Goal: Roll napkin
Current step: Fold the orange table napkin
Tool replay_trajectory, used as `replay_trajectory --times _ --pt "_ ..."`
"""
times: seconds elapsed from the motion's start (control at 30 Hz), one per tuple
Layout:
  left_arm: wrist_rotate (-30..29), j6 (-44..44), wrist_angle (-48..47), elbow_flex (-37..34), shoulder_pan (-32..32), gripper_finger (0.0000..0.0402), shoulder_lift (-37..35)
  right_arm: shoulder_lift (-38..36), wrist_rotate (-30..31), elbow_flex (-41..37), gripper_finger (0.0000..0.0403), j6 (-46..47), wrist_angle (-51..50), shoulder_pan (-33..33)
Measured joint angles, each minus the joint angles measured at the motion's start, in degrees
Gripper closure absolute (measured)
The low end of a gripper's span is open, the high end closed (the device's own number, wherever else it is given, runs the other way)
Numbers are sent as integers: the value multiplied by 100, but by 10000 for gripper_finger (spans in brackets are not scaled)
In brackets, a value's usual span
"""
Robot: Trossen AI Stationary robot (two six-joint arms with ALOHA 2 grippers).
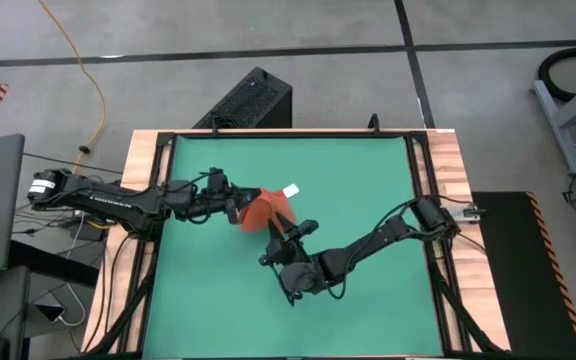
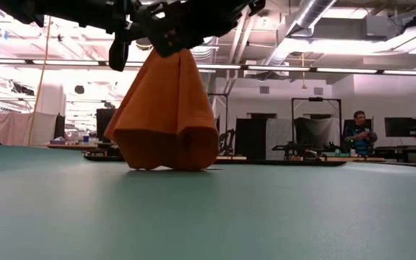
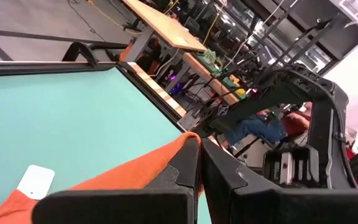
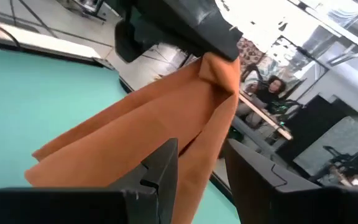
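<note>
Low view first: napkin (image 2: 166, 115) hanging like a tent, pinched at its top corner, bottom folds resting on the green tabletop (image 2: 266, 217). Orange-red, draped wide at the base, narrow up top. Sits roughly mid-tabletop in the high view (image 1: 264, 211), a bit left of center, with a small white tag (image 1: 290, 190) poking out just beside it on the far side.

Left claw (image 1: 234, 208) clenched on the napkin's top corner, reaching in from the left edge. Same grip up close in the left wrist view: fingers (image 3: 188, 168) pressed together with orange cloth (image 3: 135, 174) squeezed between them, tag (image 3: 36, 181) lying down on the green below.

Right claw (image 1: 290, 238) coming in from the right side, just beside the napkin's near edge. Right wrist view: fingers (image 4: 163, 165) spread apart with a hanging fold of cloth (image 4: 166, 118) running down between them, not clamped on it as far as can be told. Looks released, straddling the fold.

Beyond the tabletop: wooden border (image 1: 448, 170), black box (image 1: 248, 100) on the floor behind, yellow cable (image 1: 83, 70) off to the left. Person (image 2: 358, 133) seated way back in the room.
</note>
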Motion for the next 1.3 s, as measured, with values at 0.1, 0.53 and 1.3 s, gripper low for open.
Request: replay_trajectory --times 0.1,0.53,1.3 --pt "37 10 3 0 0 401 0 0 5 0 250 71 -19 -3" --pt "302 -26 210 0 -2 401 0 -5 -26 4 250 654 -674 -181" --pt "1372 280 -111 0 -3 401 -59 -931 301 50 399 220 -2058 492"
